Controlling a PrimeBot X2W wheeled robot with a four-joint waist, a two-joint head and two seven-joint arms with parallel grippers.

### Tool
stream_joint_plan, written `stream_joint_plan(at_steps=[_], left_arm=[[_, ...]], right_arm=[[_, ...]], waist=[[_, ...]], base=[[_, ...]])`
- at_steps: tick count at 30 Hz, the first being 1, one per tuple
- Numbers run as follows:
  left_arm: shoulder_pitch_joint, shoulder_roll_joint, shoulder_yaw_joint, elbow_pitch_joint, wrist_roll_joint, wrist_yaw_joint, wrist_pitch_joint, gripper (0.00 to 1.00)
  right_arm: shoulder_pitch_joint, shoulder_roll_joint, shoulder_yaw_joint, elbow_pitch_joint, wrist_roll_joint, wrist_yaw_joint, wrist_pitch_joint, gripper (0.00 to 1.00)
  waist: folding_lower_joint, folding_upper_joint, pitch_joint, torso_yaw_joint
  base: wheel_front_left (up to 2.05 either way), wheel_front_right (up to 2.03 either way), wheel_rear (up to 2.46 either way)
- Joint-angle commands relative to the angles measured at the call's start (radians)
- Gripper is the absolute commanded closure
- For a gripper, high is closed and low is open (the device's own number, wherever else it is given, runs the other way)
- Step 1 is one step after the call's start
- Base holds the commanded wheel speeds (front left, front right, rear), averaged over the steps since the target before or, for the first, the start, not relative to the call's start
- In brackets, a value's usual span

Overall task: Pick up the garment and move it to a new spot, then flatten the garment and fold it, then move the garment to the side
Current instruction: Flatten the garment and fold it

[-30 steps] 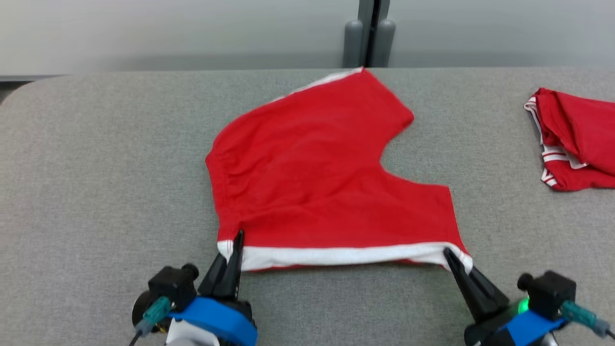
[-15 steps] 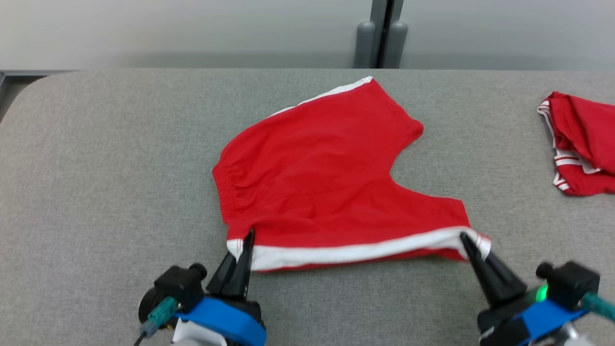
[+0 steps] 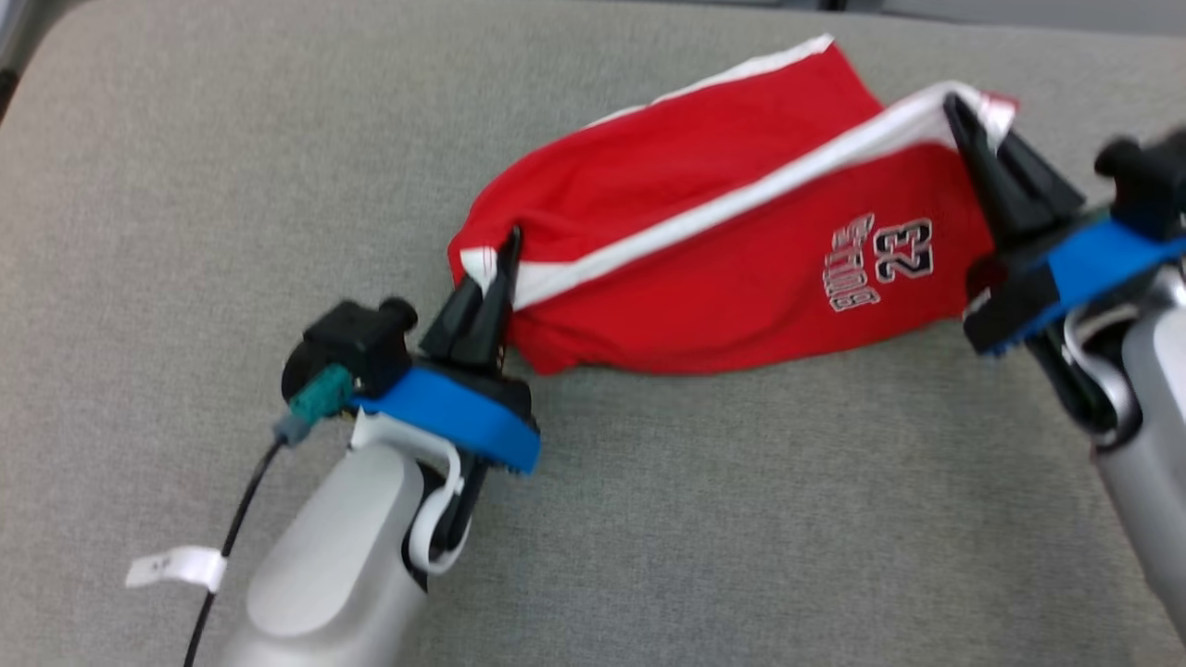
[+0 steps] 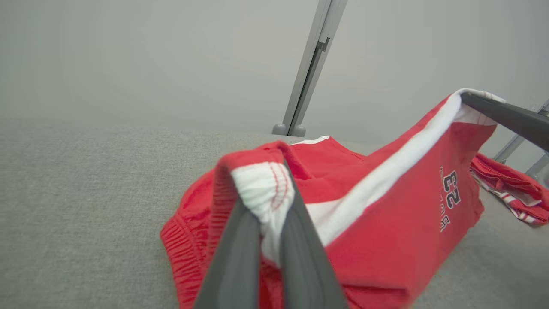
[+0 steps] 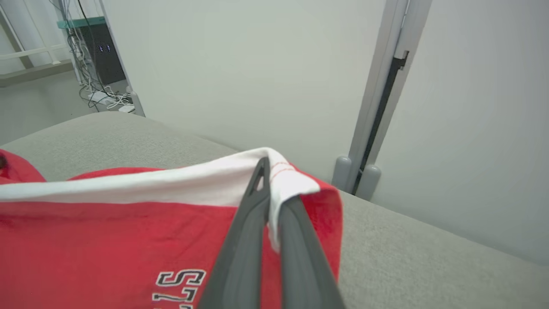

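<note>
On the table (image 3: 185, 185): we see red shorts (image 3: 704, 269) partly doubled over. The lower layer lies on the grey top and the upper layer is held above it by both grippers.
Left gripper (image 3: 510, 243): at the shorts' left end, by the gathered waist. Its fingers (image 4: 300, 257) are clamped on the corner of the white stripe, which bulges between them in the left wrist view.
Right gripper (image 3: 959, 106): at the shorts' right end, farther up the head view than the left one. Its fingers (image 5: 240, 257) are pinched shut on the other end of the stripe.
Stripe (image 3: 741, 208): it runs in a nearly straight slope from one gripper to the other, along the top edge of the held layer.
Print (image 3: 880, 259): we read "23" beside a line of letters too blurred to make out, on the held layer near the right gripper.
Second garment (image 4: 510, 189): red with white trim, crumpled on the table beyond the shorts and apart from them.
Post (image 5: 373, 107): a grey upright stands behind the table's far edge, against a pale wall.
</note>
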Motion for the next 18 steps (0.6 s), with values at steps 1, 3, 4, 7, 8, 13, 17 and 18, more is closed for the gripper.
stream_joint_plan(at_steps=[1,3,4,7,8,13,17,18], left_arm=[[-0.044,-0.008,0.010,0.018,0.004,-0.004,-0.004,1.00],[-0.086,-0.013,0.016,0.049,-0.002,-0.005,-0.004,1.00],[-0.107,-0.014,0.020,0.064,0.000,-0.005,-0.006,1.00],[-0.162,-0.026,0.029,0.105,-0.004,-0.011,-0.014,1.00],[-0.180,-0.029,0.033,0.118,-0.005,-0.014,-0.015,1.00],[-0.256,-0.043,0.039,0.187,-0.009,-0.026,-0.026,1.00],[-0.299,-0.057,0.038,0.237,-0.005,-0.034,-0.033,1.00],[-0.307,-0.061,0.036,0.249,-0.005,-0.036,-0.033,0.99]], right_arm=[[-0.064,0.001,0.014,0.036,0.001,0.000,0.010,1.00],[-0.137,0.003,0.038,0.093,0.000,0.000,0.018,1.00],[-0.173,0.007,0.049,0.126,0.001,0.000,0.019,1.00],[-0.272,0.020,0.072,0.225,0.003,0.000,0.017,1.00],[-0.305,0.024,0.078,0.256,0.003,0.000,0.013,1.00],[-0.435,0.048,0.099,0.416,-0.003,0.000,-0.014,1.00],[-0.503,0.076,0.122,0.527,-0.005,0.000,-0.035,1.00],[-0.516,0.083,0.126,0.551,-0.002,0.000,-0.040,1.00]], waist=[[-0.0002,0.0000,0.048,0.032],[-0.0002,0.0000,0.072,0.040],[-0.0002,0.0000,0.084,0.043],[-0.0002,0.0000,0.117,0.051],[-0.0002,0.0000,0.129,0.054],[-0.0002,0.0000,0.168,0.070],[-0.0002,0.0000,0.185,0.075],[-0.0002,0.0000,0.188,0.075]], base=[[0.00,0.00,0.00],[0.00,0.00,0.00],[0.00,0.00,0.00],[0.00,0.00,0.00],[0.00,0.00,0.00],[0.00,0.00,0.00],[0.00,0.00,0.00],[0.00,0.00,0.00]])
